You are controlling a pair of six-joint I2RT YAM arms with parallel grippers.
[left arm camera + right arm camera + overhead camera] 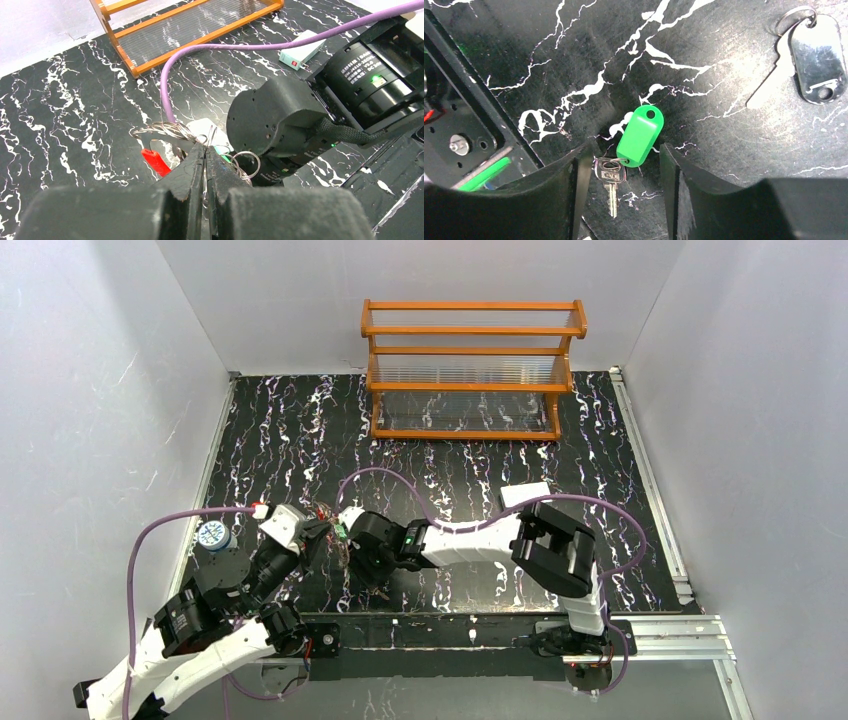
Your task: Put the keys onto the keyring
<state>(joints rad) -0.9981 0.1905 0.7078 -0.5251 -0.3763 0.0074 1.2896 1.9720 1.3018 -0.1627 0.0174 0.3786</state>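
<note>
My left gripper (206, 149) is shut on a thin wire of the keyring (161, 131), a coil of fine metal loops with a red piece (156, 161) and a round metal ring (246, 165), held high above the table. In the top view, the left gripper (318, 530) meets the right gripper (352, 552) at the table's near left. My right gripper (626, 152) is open, its fingers (574, 185) on either side of a small metal key (610, 181) with a green plastic tag (640, 135) that lies flat on the table. A second key (769, 85) with a shiny grey tag lies at the upper right.
An orange wooden rack (470, 370) stands at the back of the black marbled table (300, 440). A white rectangular box (525, 495) lies beside the right arm and also shows in the left wrist view (300, 51). A purple cable (210, 50) loops over the table.
</note>
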